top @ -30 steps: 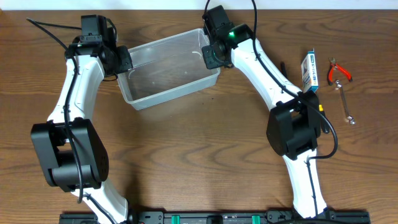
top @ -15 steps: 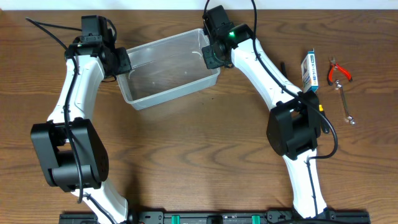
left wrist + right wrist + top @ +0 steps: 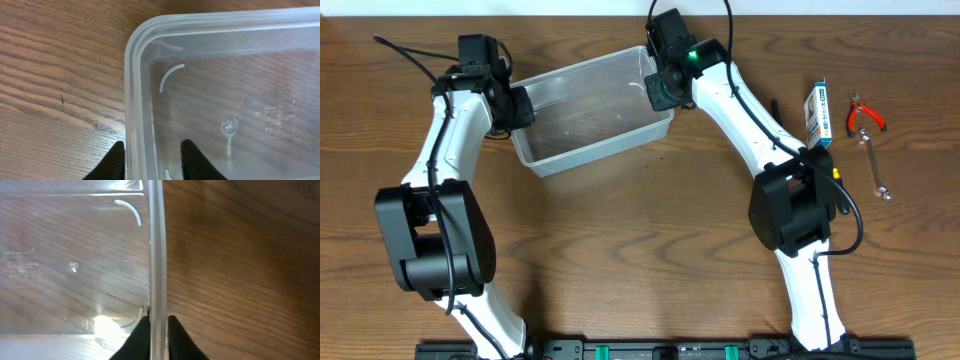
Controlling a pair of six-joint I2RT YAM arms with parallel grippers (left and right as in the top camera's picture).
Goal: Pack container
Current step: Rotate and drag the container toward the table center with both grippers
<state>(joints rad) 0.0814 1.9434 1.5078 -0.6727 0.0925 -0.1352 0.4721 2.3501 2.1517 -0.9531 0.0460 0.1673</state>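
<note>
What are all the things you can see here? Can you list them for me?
container: one, clear, back middle of the table
box: one, blue and white, right side
pliers: one, red handles, right of the box
wrench: one, silver, in front of the pliers
table: one, brown wood
left hand: one, black, open astride the container's left wall
right hand: one, black, pinching the container's right wall
left arm, right arm: two, white and black
</note>
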